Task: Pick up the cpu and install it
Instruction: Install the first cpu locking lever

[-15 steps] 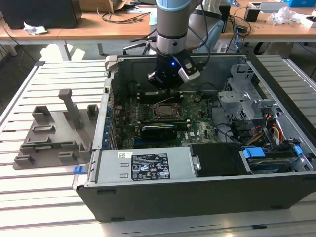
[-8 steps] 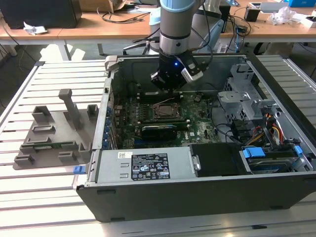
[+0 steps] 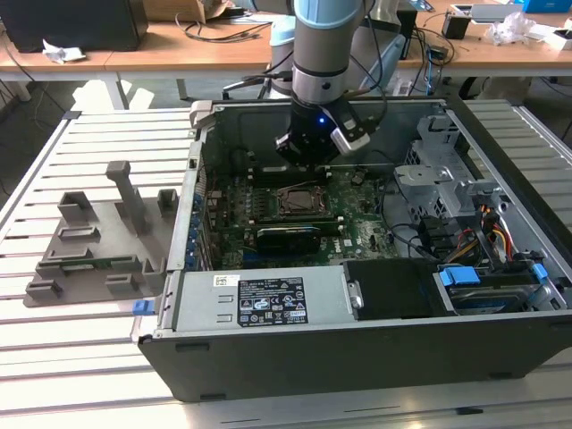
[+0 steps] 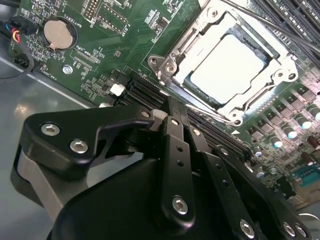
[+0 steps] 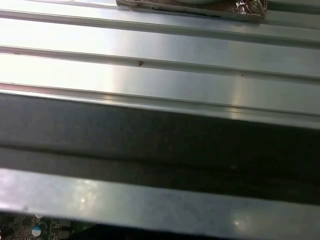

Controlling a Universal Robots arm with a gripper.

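The cpu (image 4: 227, 65) sat in its socket (image 4: 280, 65); the gripper (image 3: 308, 154) hovered just above, shut on nothing.

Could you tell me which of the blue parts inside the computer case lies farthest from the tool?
The blue tab at the far right of the drive bay, on the exterior view's right. The other blue tab by the drive bay sits to its left, nearer the tool.

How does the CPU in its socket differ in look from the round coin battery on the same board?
The cpu is a flat square with a pale, shiny top; the coin battery is a small silver disc. The cpu sits inside a metal socket frame; the coin battery sits in a round black holder. The cpu looks much larger than the coin battery. Both lie flat on the green motherboard and have metallic tops.
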